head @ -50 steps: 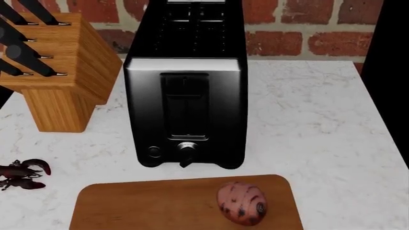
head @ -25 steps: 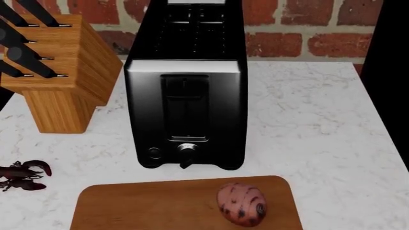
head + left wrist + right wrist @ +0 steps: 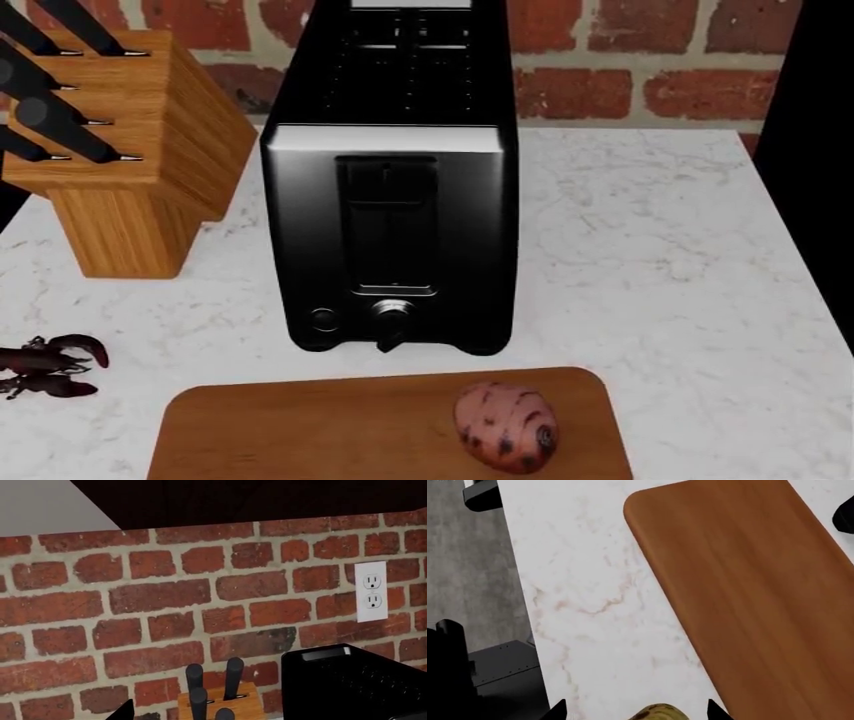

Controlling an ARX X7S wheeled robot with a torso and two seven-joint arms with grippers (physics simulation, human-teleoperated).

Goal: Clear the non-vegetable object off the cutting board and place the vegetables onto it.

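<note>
In the head view the cutting board (image 3: pixel 334 430) lies at the front of the white counter, with the pinkish-red potato (image 3: pixel 505 426) on its right part. The lobster (image 3: pixel 48 366) lies on the counter, left of the board and off it. No gripper shows in that view. In the right wrist view my right gripper (image 3: pixel 635 711) hangs over the counter beside the board (image 3: pixel 747 595). Its dark fingertips (image 3: pixel 558 711) stand wide apart. The mottled squash's end (image 3: pixel 660 713) shows between them with a gap on each side. In the left wrist view only one dark fingertip (image 3: pixel 124 711) shows, far out to one side.
A black toaster (image 3: pixel 387 200) stands behind the board. A light wooden knife block (image 3: pixel 114 150) with black handles stands at the back left, before a brick wall. The counter's edge (image 3: pixel 517 595) drops to a grey floor. The left wrist view faces the wall, with an outlet (image 3: pixel 371 591).
Nothing on the counter has moved; the head view has only shifted by a few pixels.
</note>
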